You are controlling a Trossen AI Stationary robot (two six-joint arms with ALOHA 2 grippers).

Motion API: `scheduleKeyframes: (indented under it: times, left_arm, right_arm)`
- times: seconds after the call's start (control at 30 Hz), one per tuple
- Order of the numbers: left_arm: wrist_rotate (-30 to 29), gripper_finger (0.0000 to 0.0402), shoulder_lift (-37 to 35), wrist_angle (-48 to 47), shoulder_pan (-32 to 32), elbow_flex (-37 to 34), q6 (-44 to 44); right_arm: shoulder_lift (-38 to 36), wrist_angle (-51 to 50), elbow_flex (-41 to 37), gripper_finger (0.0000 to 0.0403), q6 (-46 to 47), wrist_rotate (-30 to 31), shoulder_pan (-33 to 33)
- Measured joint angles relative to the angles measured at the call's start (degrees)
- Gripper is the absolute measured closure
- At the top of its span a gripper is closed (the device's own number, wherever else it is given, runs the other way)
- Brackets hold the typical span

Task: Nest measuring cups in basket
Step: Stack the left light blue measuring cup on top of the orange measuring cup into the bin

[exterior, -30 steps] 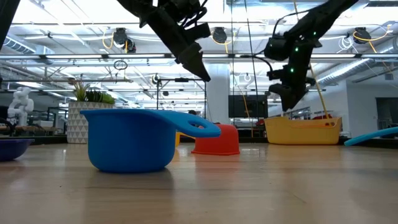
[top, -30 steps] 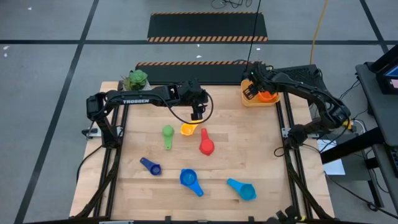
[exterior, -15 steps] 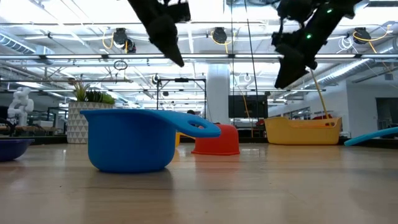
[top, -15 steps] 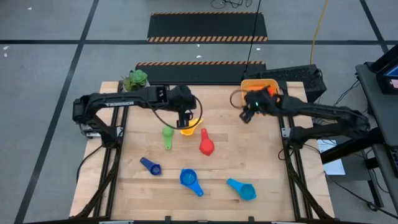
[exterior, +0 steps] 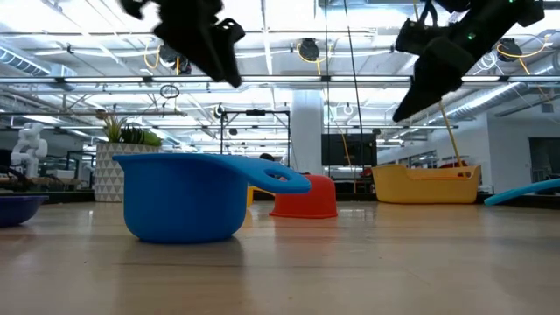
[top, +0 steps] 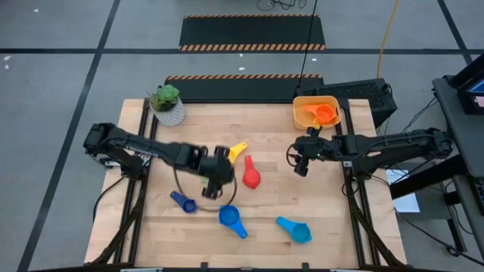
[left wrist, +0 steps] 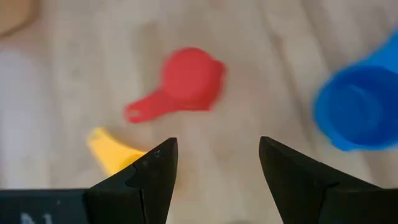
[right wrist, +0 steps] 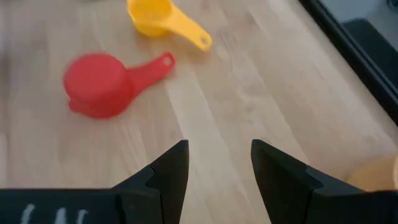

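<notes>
One orange cup [top: 324,115] sits in basket [top: 301,119]; yellow [top: 236,150], red [top: 251,177], three blues loose on desk. Left pincer [top: 215,181] and right pincer [top: 301,161] both open, empty.

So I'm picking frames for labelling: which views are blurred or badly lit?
Left wrist view: red plastic measuring cup and blue cup are soft. Right wrist view: the red cup is slightly smeared. Low view: both arms are dark silhouettes against bright ceiling lights. High view: evenly lit, sharp.
</notes>
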Motion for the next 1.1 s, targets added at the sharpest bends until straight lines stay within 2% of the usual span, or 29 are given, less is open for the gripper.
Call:
scheduleKeyframes:
  times: [0.3,0.4,0.6,0.83,1.1]
  left_arm:
    - [0.1,0.0172,0.1,4.9,-10.4,-3.4,-10.3]
    - [2.4,0.0172,2.0,6.9,-14.3,-3.7,-10.4]
    - [2.5,0.0172,6.5,11.7,-20.5,-3.7,-10.1]
    - [2.3,0.0172,11.4,14.8,-21.6,-3.7,-15.5]
    - [1.2,0.0172,16.7,14.9,-21.3,-3.7,-16.7]
  right_arm:
    - [0.0,5.0,0.0,0.0236,0.4,0.1,0.8]
    - [0.2,5.7,0.0,0.0236,1.6,0.1,0.9]
    - [1.9,8.5,0.0,0.0236,1.4,0.2,2.5]
    - [4.6,13.7,0.0,0.0236,-2.1,0.0,3.3]
    - [6.1,17.0,0.0,0.0236,-9.7,0.1,3.3]
